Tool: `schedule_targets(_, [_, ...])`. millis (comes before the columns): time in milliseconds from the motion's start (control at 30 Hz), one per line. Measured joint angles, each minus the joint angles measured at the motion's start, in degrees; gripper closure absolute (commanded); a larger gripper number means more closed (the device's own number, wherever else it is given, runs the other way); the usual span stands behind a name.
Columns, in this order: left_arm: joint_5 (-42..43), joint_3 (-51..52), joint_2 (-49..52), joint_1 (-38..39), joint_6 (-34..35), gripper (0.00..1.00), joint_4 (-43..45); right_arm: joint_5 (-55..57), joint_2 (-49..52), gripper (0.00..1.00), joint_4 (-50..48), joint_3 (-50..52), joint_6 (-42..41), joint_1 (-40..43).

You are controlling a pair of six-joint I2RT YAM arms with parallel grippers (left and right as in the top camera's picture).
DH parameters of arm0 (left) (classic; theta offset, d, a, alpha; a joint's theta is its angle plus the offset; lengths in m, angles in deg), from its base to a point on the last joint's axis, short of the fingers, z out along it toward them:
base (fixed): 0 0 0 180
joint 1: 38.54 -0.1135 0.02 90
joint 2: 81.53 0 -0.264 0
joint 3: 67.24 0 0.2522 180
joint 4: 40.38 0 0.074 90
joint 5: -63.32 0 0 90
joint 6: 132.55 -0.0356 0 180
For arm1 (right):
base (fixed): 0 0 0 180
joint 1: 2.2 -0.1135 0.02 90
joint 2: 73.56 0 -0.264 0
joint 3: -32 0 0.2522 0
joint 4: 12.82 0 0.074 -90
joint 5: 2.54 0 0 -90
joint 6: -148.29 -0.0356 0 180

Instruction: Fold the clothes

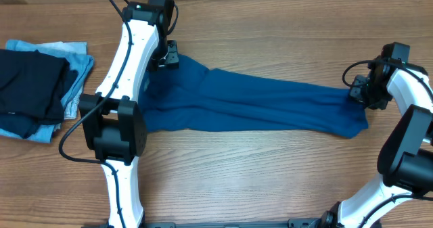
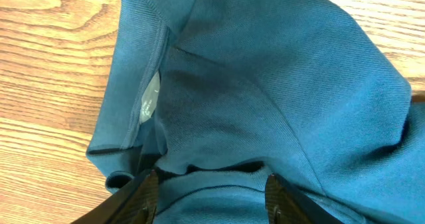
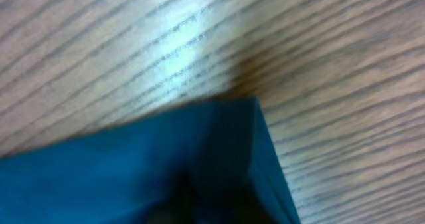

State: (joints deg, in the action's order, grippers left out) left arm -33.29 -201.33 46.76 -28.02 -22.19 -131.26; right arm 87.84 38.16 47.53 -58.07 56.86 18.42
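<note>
The deep-blue shirt (image 1: 250, 103) lies drawn out in a long band across the wooden table. My left gripper (image 1: 168, 55) is at its far left end, by the collar. In the left wrist view its fingers (image 2: 147, 196) stand apart, with a fold of the shirt (image 2: 279, 84) filling the gap between them, and a pale label (image 2: 151, 98) shows inside the neck. My right gripper (image 1: 358, 93) is at the shirt's right end. The right wrist view is blurred. It shows a corner of the shirt (image 3: 133, 177) on the wood and no fingers.
A folded black garment (image 1: 30, 86) lies on a pale light-blue one (image 1: 78, 65) at the table's left edge. Bare wood (image 1: 270, 167) lies in front of and behind the shirt. The left arm's base link (image 1: 115, 130) stands over bare wood in front of the shirt's left end.
</note>
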Motion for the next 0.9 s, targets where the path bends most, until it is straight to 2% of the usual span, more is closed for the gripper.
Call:
schedule_targets(200, [-0.5,0.0,0.0,0.0,0.0,0.45,0.0,-0.2,0.0,0.96,-1.4,-2.2,0.0,0.0])
schedule_targets(400, [-0.5,2.4,0.0,0.0,-0.3,0.55,1.8,-0.4,0.0,0.96,-6.3,-6.1,0.0,0.0])
schedule_targets(633, [-0.5,9.6,0.0,0.0,-0.9,0.59,5.6,-0.5,0.0,0.43,-11.1,-6.1,0.0,0.0])
schedule_targets(700, [-0.5,9.6,0.0,0.0,-1.0,0.61,6.6,-0.4,0.0,0.39,-12.7,-6.1,0.2,0.0])
schedule_targets(800, [-0.5,7.8,0.0,0.0,-1.3,0.63,3.7,-1.9,0.0,0.39,-11.6,-6.1,1.0,-0.1])
schedule_targets(833, [-0.5,6.7,0.0,0.0,-1.3,0.65,2.3,-3.8,0.0,0.44,-9.5,-6.1,1.0,-0.2])
schedule_targets(900, [-0.2,5.9,0.0,0.0,-1.3,0.75,1.9,-7.4,0.0,0.69,-5.1,-6.2,0.0,-1.0])
